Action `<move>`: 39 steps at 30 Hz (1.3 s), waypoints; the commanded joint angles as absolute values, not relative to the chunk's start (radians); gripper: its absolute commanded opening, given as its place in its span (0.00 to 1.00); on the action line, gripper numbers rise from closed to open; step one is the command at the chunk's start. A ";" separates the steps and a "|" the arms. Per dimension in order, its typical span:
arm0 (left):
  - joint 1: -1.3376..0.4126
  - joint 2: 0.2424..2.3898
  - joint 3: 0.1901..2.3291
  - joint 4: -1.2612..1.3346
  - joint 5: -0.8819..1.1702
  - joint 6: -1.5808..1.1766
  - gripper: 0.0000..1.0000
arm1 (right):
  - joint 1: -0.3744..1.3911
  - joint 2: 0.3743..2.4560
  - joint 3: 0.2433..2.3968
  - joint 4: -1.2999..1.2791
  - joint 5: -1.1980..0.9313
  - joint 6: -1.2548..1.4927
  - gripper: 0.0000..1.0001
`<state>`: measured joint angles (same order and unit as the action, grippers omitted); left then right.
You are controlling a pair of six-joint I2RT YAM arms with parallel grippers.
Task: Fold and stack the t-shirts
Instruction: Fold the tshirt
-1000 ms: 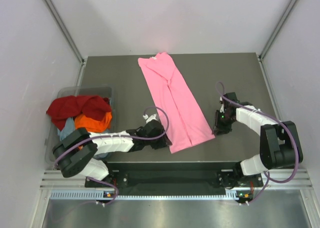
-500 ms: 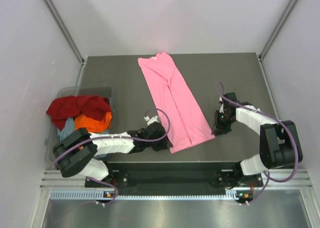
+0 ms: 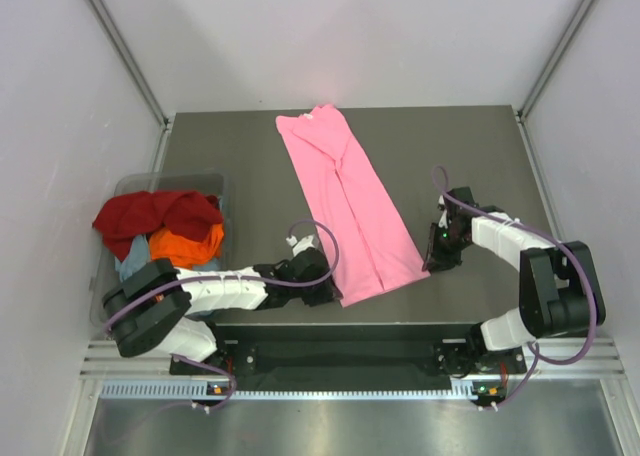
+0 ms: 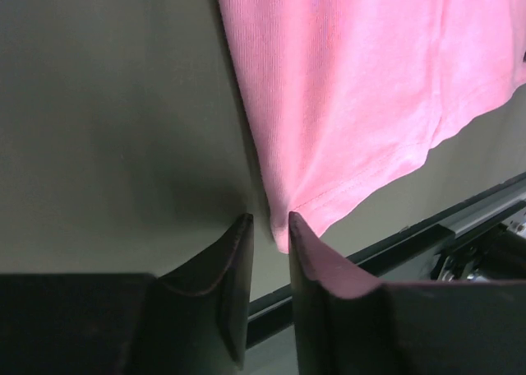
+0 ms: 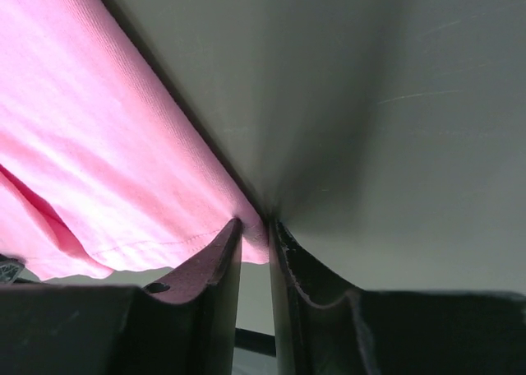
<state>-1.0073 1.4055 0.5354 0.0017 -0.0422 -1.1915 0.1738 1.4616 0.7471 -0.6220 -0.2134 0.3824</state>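
The bright pink t-shirt [image 3: 345, 196] lies folded into a long strip slanting down the table, hem towards me. My left gripper [image 3: 330, 291] is at the hem's near left corner. In the left wrist view its jaws [image 4: 269, 220] stand narrowly apart, with the pink corner [image 4: 362, 79] between the tips, touching the right finger only. My right gripper [image 3: 432, 261] is at the hem's right corner, and in the right wrist view its jaws [image 5: 255, 223] pinch the pink cloth [image 5: 99, 145]. Dark red [image 3: 155, 216], orange [image 3: 185, 244] and grey-blue [image 3: 130, 266] t-shirts lie heaped at the left.
The heaped shirts sit in a clear plastic bin [image 3: 215, 181] at the table's left edge. The table's near edge and a black rail [image 4: 427, 235] run just on the near side of both grippers. White walls enclose the table on three sides.
My left gripper has slid a little nearer along the table to the pink hem's left corner. The right arm and the shirt have not moved.
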 commanded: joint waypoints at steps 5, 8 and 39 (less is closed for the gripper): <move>-1.019 1.428 0.532 0.029 -0.048 -1.192 0.01 | 0.167 1.424 0.709 -0.601 -0.209 0.408 0.14; -1.019 1.428 0.534 0.017 -0.048 -1.193 0.00 | 0.172 1.399 0.674 -0.572 -0.232 0.429 0.08; -1.019 1.132 0.336 0.070 -0.064 -1.284 0.41 | 0.492 1.135 0.505 -0.517 -0.124 0.744 0.00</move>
<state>-1.0153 1.0943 0.3412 -0.0975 -0.0772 -1.2407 0.4770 1.1572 0.5156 -0.5156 -0.1322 0.7429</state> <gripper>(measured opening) 0.403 0.013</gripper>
